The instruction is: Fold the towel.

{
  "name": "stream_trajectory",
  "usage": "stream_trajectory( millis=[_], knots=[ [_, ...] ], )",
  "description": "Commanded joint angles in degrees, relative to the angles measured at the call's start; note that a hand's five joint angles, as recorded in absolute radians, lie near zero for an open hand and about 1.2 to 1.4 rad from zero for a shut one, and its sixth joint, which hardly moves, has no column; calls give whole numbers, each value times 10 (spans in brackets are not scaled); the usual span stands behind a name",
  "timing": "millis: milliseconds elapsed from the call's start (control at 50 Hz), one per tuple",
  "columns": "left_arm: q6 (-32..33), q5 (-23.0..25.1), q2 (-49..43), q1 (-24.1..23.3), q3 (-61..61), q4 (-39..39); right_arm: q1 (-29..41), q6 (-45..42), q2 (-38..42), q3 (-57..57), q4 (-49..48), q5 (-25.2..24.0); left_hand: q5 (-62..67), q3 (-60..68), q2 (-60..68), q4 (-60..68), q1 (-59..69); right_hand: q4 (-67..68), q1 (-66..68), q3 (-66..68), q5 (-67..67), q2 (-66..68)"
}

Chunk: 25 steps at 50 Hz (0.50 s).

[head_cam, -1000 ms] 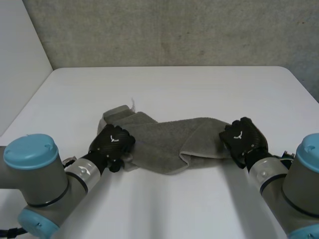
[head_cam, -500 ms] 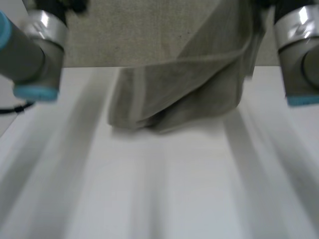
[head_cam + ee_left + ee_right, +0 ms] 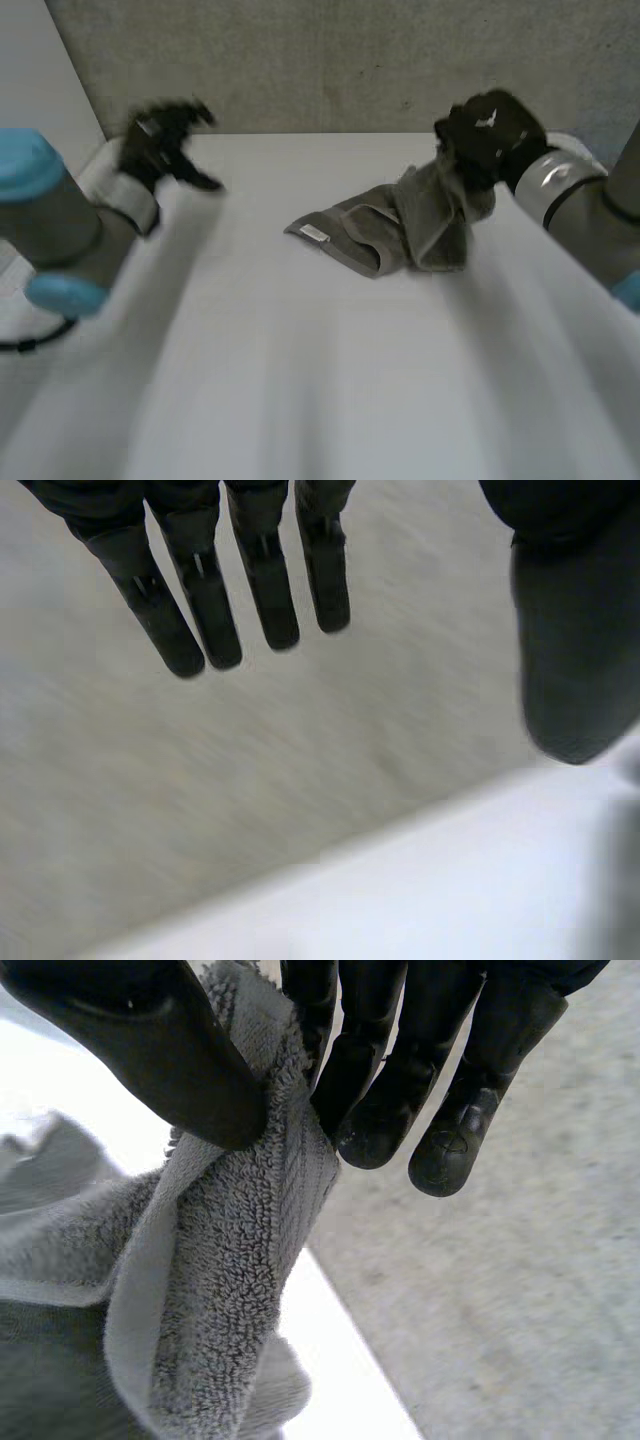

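Your right hand [image 3: 490,132] pinches the grey towel's [image 3: 385,232] edge between thumb and fingers, held up; the rest lies bunched on the white table [image 3: 300,380], far side. Your left hand [image 3: 163,140] hangs well apart from it, fingers [image 3: 205,595] straight and spread.

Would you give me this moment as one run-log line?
left robot hand: open, empty | right robot hand: pinching towel end, raised | rest of towel: bunched on table | fold: not done

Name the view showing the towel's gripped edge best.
Right wrist view: the right robot hand pinches the towel edge between thumb and fingers. Head view: the towel drapes from that hand onto the table. Left wrist view: the open left robot hand.
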Motion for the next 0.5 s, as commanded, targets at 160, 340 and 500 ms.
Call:
stream_trajectory(
  millis=[160, 340, 500],
  knots=[
    [49, 28, -59, -123, 16, -2, 39, -3, -84, 109, -4, 94, -40, -40, -43, -38, -42, 38, 45, 35, 37, 43],
    [50, -7, -97, -147, 83, -16, 54, 52, -224, 139, -1, 94, -40, -40, -43, -38, -42, 38, 45, 35, 37, 43],
    [52, -20, -154, -170, 149, -15, 56, 80, -340, 117, 40, 90, -40, -40, -43, -38, -42, 38, 45, 35, 37, 43]
  ],
)
